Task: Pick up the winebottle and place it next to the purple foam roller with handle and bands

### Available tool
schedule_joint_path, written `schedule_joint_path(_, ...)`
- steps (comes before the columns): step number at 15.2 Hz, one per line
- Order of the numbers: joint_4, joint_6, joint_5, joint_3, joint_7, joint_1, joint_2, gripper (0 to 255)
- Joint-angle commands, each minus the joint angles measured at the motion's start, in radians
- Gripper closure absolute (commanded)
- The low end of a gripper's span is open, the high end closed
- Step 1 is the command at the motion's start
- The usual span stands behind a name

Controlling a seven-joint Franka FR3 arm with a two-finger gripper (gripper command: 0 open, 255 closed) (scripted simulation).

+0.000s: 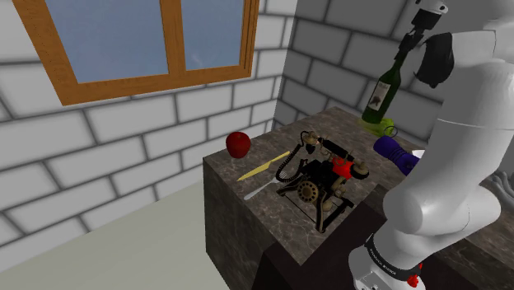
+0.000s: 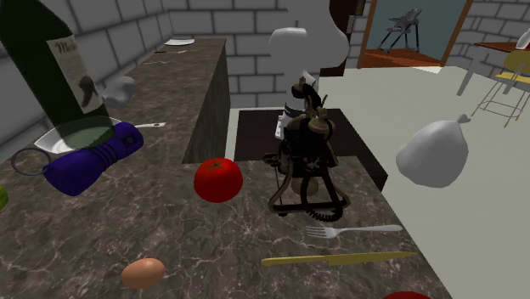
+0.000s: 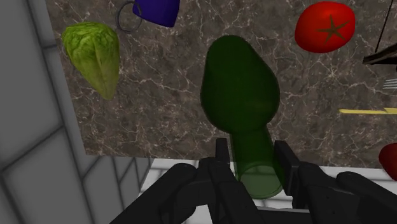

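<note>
Gripper (image 3: 253,159): both fingers are clamped on the bottle's neck, with the glass filling the narrow gap.
Bottle (image 1: 383,92): dark green with a pale label, hanging upright from the gripper at the wall end of the counter (image 2: 212,246).
Height: the base looks well off the stone, though I can't say for sure.
Roller (image 2: 89,157): purple, lying flat on the counter, well below the bottle's base, with a ring at one end.
Lettuce (image 3: 95,57): on the counter near the roller, along the wall.
Tomato (image 2: 218,179): sits between the roller and the phone (image 2: 306,153).
Knife (image 2: 340,257): yellow, lying near the fork (image 2: 352,229).
</note>
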Motion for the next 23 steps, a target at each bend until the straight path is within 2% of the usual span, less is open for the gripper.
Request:
schedule_joint_path(1, 0.178, -0.077, 0.085, 0.003, -0.04, -0.114, 0.118, 255)
schedule_joint_path(3, 0.402, -0.169, 0.166, 0.034, -0.044, -0.254, 0.245, 255)
schedule_joint_path(6, 0.2, -0.062, 0.106, 0.013, -0.068, -0.162, 0.16, 255)
schedule_joint_path(10, 0.039, 0.036, 0.065, -0.003, -0.08, -0.094, 0.1, 255)
schedule_joint_path(16, -0.132, 0.153, 0.026, -0.011, -0.089, -0.032, 0.043, 255)
schedule_joint_path(23, -0.284, 0.268, 0.002, -0.013, -0.097, 0.011, 0.004, 255)
